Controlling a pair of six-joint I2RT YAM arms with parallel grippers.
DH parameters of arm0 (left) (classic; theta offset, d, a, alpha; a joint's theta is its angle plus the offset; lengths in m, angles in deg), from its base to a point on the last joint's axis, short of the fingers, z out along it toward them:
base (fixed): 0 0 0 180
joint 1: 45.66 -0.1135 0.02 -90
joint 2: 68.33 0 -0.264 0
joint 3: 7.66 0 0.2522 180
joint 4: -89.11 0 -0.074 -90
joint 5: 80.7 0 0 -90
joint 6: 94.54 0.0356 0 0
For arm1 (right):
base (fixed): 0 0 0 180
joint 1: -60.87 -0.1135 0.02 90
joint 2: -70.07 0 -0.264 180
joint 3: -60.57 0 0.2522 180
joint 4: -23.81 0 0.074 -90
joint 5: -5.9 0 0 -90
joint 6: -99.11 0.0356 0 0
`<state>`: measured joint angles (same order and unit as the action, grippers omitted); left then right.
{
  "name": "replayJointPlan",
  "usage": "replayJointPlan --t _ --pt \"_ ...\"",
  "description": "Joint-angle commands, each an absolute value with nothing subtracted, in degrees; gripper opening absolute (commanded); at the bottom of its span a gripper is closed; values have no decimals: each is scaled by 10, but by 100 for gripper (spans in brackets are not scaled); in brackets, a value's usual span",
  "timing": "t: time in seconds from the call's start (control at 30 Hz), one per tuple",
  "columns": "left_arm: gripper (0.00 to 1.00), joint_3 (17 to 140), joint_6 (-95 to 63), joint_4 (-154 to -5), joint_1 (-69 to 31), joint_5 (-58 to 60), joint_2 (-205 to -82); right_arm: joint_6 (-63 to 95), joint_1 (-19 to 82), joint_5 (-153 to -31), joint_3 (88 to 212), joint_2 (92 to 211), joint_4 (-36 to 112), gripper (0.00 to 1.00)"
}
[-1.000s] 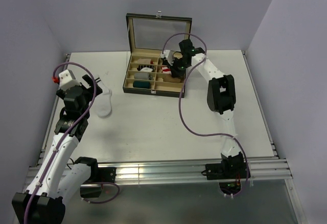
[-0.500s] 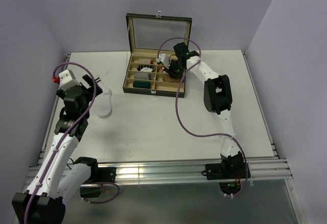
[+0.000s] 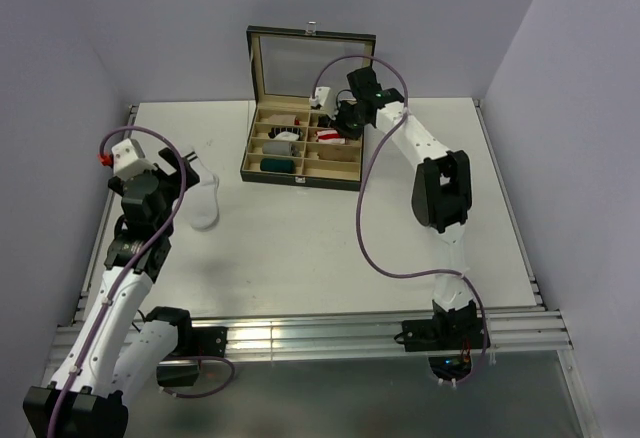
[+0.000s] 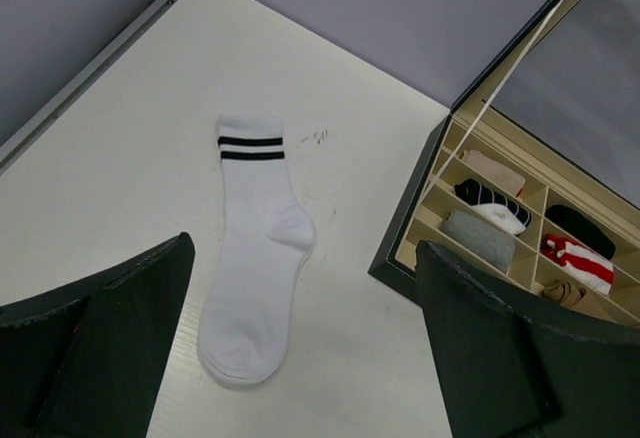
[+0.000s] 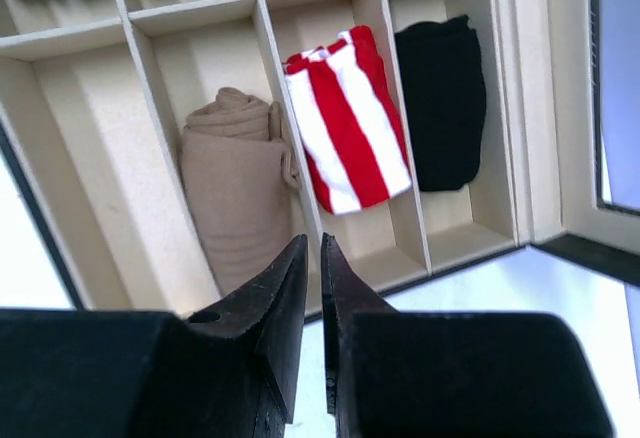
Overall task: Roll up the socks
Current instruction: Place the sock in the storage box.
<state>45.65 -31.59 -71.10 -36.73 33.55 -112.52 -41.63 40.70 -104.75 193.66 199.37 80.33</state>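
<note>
A white sock [image 4: 255, 258] with two dark cuff stripes lies flat on the table, also visible in the top view [image 3: 205, 203]. My left gripper [image 4: 300, 358] hovers above its toe end, wide open and empty, seen from above near the left edge [image 3: 174, 166]. A rolled tan sock [image 5: 235, 188] and a rolled red-and-white striped sock [image 5: 345, 133] lie in neighbouring compartments of the open box [image 3: 300, 176]. My right gripper [image 5: 312, 243] hangs over the box's right side [image 3: 340, 123], its jaws almost together with a thin slit and nothing between them.
The box's glass lid [image 3: 310, 63] stands upright at the back. Other compartments hold a black bundle [image 5: 440, 98], a grey bundle [image 4: 480, 240] and a teal bundle [image 3: 277, 164]. Purple cables loop from both arms. Walls enclose the table on three sides.
My right gripper has lifted and drawn back from the box compartments, and its jaws have parted slightly. The left arm and the white sock have not moved.
</note>
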Motion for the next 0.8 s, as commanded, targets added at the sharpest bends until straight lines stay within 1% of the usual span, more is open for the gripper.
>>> replayJointPlan --t 0.0,0.07,0.13,0.23,0.27,0.4,0.43,0.47,0.5,0.57,0.6,0.67,0.77 --pt "98 452 -313 -745 -370 327 -1111 -388 403 -1031 1923 1935 798 18" --pt "98 451 -314 -744 -370 327 -1104 -344 403 -1032 1910 1907 779 18" --pt "98 451 -317 -744 -370 327 -1097 -299 402 -1023 1870 1881 745 18" --pt "98 448 -320 -741 -375 326 -1087 -192 402 -1004 1814 1831 660 18" --pt "99 450 -320 -738 -375 326 -1084 -130 402 -999 1800 1808 642 19" --pt "99 449 -328 -730 -376 316 -1079 22 402 -963 1723 1755 580 22" --pt "99 449 -330 -730 -376 307 -1079 50 402 -959 1709 1745 570 28" --pt "99 449 -332 -727 -376 304 -1079 93 402 -954 1694 1725 551 42" --pt "99 449 -333 -726 -376 300 -1079 124 402 -952 1663 1713 541 45" --pt "99 450 -333 -725 -375 299 -1077 180 402 -945 1630 1681 523 48" --pt "99 450 -335 -720 -375 299 -1077 199 402 -945 1594 1668 515 49" --pt "99 453 -336 -715 -373 297 -1080 251 402 -938 1554 1633 488 50" --pt "99 458 -337 -699 -367 293 -1091 308 401 -897 1488 1600 493 50"
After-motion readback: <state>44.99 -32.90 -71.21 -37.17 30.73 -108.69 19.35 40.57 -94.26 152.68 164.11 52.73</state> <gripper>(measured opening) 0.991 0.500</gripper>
